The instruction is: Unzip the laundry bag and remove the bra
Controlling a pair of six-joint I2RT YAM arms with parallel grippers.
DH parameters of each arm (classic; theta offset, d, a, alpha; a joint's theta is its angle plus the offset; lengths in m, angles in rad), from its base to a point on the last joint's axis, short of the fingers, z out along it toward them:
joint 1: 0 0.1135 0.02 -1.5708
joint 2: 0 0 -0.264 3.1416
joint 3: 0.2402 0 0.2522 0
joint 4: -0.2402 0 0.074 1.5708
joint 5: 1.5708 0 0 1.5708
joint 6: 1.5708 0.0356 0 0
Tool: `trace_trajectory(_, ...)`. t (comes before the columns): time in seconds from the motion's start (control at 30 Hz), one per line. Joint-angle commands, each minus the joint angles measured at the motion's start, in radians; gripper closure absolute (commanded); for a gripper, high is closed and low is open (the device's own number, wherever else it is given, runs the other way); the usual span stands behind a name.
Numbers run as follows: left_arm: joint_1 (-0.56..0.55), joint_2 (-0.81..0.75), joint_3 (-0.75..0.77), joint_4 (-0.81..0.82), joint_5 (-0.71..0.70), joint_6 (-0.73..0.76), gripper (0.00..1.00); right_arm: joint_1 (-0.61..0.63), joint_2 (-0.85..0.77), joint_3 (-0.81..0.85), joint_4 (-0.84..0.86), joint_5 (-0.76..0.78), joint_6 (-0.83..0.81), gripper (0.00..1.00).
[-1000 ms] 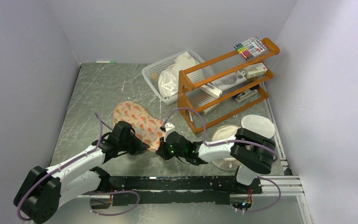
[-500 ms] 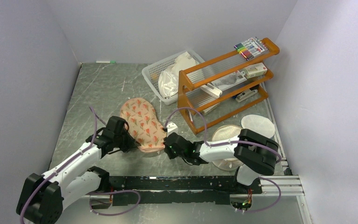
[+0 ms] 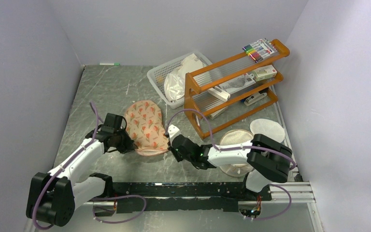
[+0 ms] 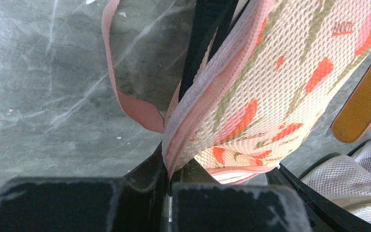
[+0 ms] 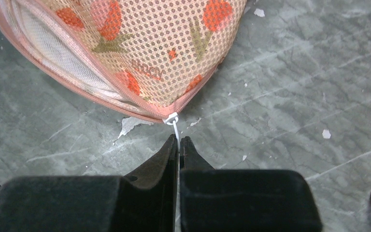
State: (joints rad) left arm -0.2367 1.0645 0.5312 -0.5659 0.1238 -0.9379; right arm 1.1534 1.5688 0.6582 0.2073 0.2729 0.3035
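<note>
The laundry bag [image 3: 146,126] is a peach mesh pouch with red-orange flowers, lying mid-table. My left gripper [image 3: 124,143] is shut on its pink rim at the near left edge; the rim [image 4: 193,125] runs down between the jaws. My right gripper [image 3: 170,143] is shut on the white zip pull [image 5: 175,126] at the bag's near right corner. The zip is open along the left of that corner, showing white mesh lining [image 5: 53,48]. The bra is hidden.
A white basket [image 3: 162,77] with plastic bags stands behind the bag. An orange wooden rack [image 3: 232,82] stands at right, with round white mesh discs [image 3: 266,129] near the right arm. A pink loop strap [image 4: 125,96] hangs from the bag.
The grippers have moved apart and slightly away from me with the bag. The bag has turned more upright, and the zip pull has travelled along its near rim.
</note>
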Motion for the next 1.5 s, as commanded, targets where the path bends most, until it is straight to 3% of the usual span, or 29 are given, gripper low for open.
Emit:
trace_trajectory(0.0,0.036,-0.041,0.022,-0.059,-0.193,0.031,0.93,-0.024,0.025,-0.004,-0.082,0.044,-0.153,1.00)
trace_trajectory(0.23,0.034,-0.025,-0.002,0.011,-0.102,0.091,0.93,-0.053,0.103,0.067,0.017,-0.003,-0.202,1.00)
trace_trajectory(0.4,0.034,-0.009,0.007,-0.003,-0.093,0.080,0.92,-0.071,0.145,0.141,-0.007,-0.063,-0.210,1.00)
trace_trajectory(0.43,0.033,-0.006,0.013,-0.010,-0.080,0.077,0.87,-0.070,0.141,0.143,-0.012,-0.085,-0.202,1.00)
trace_trajectory(0.53,0.033,-0.007,0.007,-0.029,-0.052,0.047,0.57,-0.069,0.114,0.106,0.004,-0.123,-0.141,1.00)
trace_trajectory(0.67,0.032,-0.073,-0.038,-0.058,-0.014,-0.038,0.34,-0.069,0.073,0.030,0.060,-0.136,-0.036,1.00)
trace_trajectory(0.7,0.028,-0.103,-0.056,-0.060,-0.002,-0.061,0.19,-0.069,0.067,0.020,0.073,-0.139,-0.011,1.00)
trace_trajectory(0.83,-0.017,-0.225,-0.113,-0.075,0.021,-0.147,0.08,-0.067,0.062,0.004,0.104,-0.165,0.074,1.00)
trace_trajectory(1.0,-0.130,-0.289,-0.133,-0.056,0.011,-0.233,0.06,-0.052,0.054,-0.014,0.154,-0.201,0.129,1.00)
trace_trajectory(1.2,-0.265,-0.210,-0.137,0.085,-0.003,-0.306,0.08,-0.036,0.058,-0.009,0.158,-0.205,0.144,1.00)
trace_trajectory(1.47,-0.285,-0.123,-0.185,0.256,0.015,-0.364,0.19,-0.017,0.053,-0.014,0.168,-0.216,0.166,1.00)
